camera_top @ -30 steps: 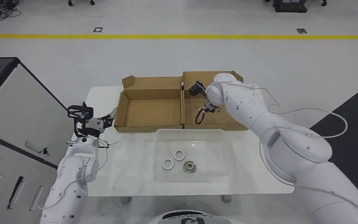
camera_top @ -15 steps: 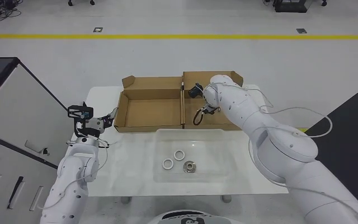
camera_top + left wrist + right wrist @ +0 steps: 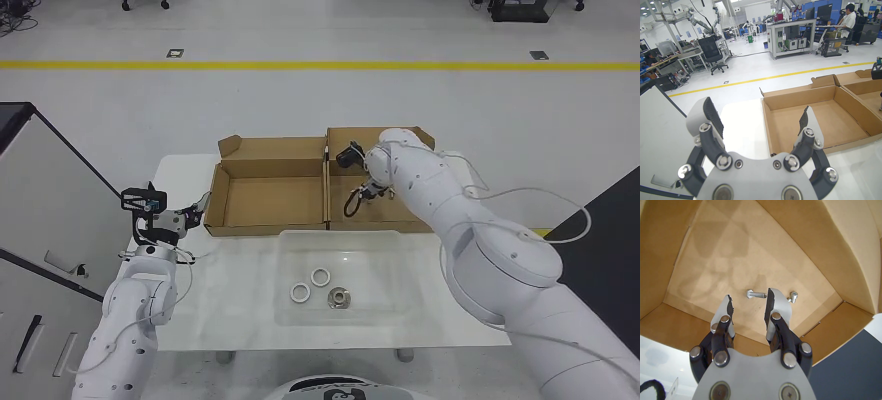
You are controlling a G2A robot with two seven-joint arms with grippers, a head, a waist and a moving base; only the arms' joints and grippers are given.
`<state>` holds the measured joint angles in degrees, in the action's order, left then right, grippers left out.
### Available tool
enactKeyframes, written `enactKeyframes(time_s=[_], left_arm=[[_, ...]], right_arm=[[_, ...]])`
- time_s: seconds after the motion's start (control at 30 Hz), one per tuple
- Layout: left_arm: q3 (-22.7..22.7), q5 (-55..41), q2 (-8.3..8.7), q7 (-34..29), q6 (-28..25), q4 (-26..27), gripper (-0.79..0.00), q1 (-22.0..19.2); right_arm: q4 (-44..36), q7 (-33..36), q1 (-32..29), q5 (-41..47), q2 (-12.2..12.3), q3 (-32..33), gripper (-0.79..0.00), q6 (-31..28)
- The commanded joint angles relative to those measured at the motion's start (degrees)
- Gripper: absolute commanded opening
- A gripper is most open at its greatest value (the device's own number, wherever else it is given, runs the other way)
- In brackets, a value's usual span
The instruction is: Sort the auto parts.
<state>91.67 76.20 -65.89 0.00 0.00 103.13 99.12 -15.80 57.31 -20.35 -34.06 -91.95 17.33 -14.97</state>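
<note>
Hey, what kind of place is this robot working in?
Probably a robotics lab or a factory-style test floor. A painted yellow line, other robot arms in the room behind, and a rack of control gear beside monitors all point to that.

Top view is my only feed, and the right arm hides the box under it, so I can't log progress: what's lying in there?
Observer: A hex bolt lies flat on the floor of the cardboard box, with two small cap screws beside it.
Operator: Is the right tool carrying anything?
Observer: No. The right tool is open and empty, pointed at the bolt.
Operator: And the left tool?
Observer: The left tool is open and empty too, just outside the other box.
</note>
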Motion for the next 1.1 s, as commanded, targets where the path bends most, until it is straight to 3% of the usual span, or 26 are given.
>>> enactKeyframes(time_s=[0.0,0.07,0.2,0.27,0.43,0.77,1.07], left_arm=[[0.0,0.0,0.00,0.0,0.0,0.0,0.000,0.0],[0.0,0.0,0.00,0.0,0.0,0.0,0.000,0.0],[0.0,0.0,0.00,0.0,0.0,0.0,0.000,0.0],[0.0,0.0,0.00,0.0,0.0,0.0,0.000,0.0],[0.0,0.0,0.00,0.0,0.0,0.0,0.000,0.0],[0.0,0.0,0.00,0.0,0.0,0.0,0.000,0.0],[0.0,0.0,0.00,0.0,0.0,0.0,0.000,0.0]], right_arm=[[0.3,-0.4,0.5,0.8,0.1,0.7,-0.409,-1.1],[0.6,-0.8,1.1,1.1,0.3,1.2,-0.388,-2.3],[0.9,-1.5,2.2,2.6,0.8,2.7,-0.172,-4.7],[0.9,-2.1,2.8,3.7,1.3,3.6,0.000,-6.5],[1.3,-2.9,4.0,7.7,3.1,6.5,0.000,-13.8],[0.8,-4.0,4.9,16.9,8.8,13.2,0.000,-36.0],[-13.3,-9.4,0.5,20.2,16.5,14.8,0.000,-41.4]])
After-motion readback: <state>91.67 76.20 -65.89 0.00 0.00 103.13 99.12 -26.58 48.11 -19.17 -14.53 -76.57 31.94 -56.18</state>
